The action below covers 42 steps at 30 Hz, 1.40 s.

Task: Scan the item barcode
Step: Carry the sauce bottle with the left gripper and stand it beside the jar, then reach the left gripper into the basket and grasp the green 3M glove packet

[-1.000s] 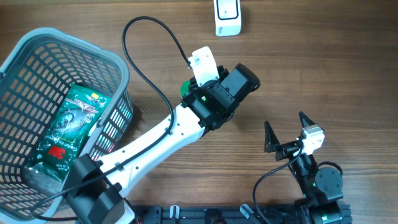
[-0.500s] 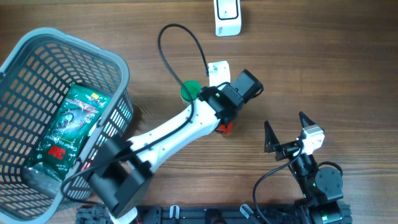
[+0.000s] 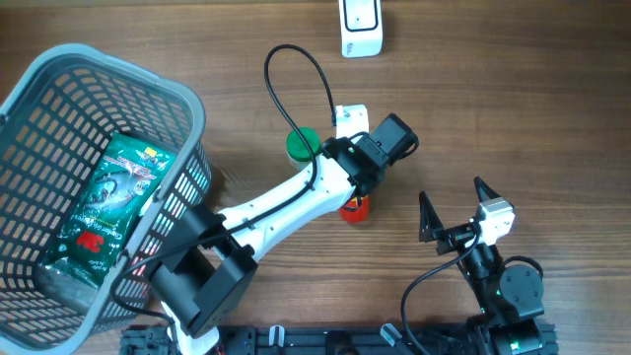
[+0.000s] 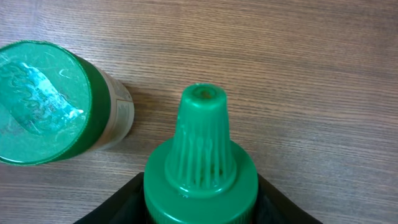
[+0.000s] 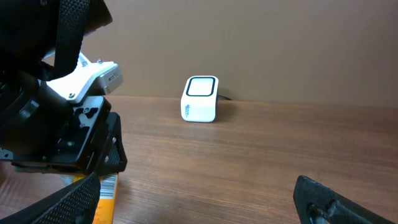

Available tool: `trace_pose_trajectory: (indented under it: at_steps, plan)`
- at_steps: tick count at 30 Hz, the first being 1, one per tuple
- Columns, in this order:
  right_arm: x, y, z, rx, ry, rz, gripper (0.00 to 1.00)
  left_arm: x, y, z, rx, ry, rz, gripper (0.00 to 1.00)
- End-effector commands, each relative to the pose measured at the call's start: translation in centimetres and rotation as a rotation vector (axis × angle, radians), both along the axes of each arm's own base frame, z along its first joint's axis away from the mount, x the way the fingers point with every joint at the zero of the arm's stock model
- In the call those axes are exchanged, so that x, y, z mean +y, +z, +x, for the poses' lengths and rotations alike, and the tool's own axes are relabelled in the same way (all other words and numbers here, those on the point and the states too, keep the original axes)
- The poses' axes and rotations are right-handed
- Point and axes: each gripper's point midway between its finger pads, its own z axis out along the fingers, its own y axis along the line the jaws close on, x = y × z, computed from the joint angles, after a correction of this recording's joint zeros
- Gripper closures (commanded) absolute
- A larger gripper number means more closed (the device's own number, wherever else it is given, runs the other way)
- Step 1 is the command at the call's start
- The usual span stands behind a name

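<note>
Matt wood-grain table (image 4: 311,62) — cap (image 4: 202,155) of ribbed, smooth plastic.

left arm (image 3: 286,202) stretched forward, right gripper (image 3: 450,189) jaws spread wide.

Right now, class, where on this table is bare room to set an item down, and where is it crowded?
Bare wood: the whole right side, right of the scanner and above the right gripper; also the strip between basket and scanner. Crowded: the centre, where the left gripper, bottle and jar cluster.
</note>
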Motion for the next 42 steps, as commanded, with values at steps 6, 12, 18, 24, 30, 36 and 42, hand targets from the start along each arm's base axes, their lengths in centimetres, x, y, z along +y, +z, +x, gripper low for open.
trace_pose_trajectory:
  at_steps: [6, 12, 18, 24, 30, 36, 42]
  plan:
    - [0.1, 0.1, 0.0, -0.008, 0.004, -0.009, 0.00, -1.1, -0.7, -0.2, 0.041, -0.032, -0.025, 0.45]
    - [0.1, 0.1, 0.0, -0.008, 0.004, -0.009, 0.00, -1.1, -0.8, 0.0, 0.038, -0.028, -0.029, 0.29]
    - [0.1, 0.1, 0.0, -0.008, 0.004, -0.010, 0.00, -0.7, 2.4, -0.3, 0.015, -0.074, -0.024, 0.06]
    - [0.1, 0.1, 0.0, -0.008, 0.004, -0.009, 0.00, 3.6, 13.1, 1.7, -0.120, -0.035, 0.016, 0.00]
    - [0.1, 0.1, 0.0, -0.008, 0.004, -0.009, 0.00, 14.3, 21.9, 4.4, -0.239, 0.267, -0.071, 0.00]
    - [0.1, 0.1, 0.0, -0.008, 0.004, -0.009, 0.00, 29.2, 25.9, 1.0, -0.313, 0.805, -0.203, 0.00]
    - [0.1, 0.1, 0.0, -0.008, 0.004, -0.010, 0.00, 40.4, 24.2, -5.4, -0.295, 1.402, -0.267, 0.00]
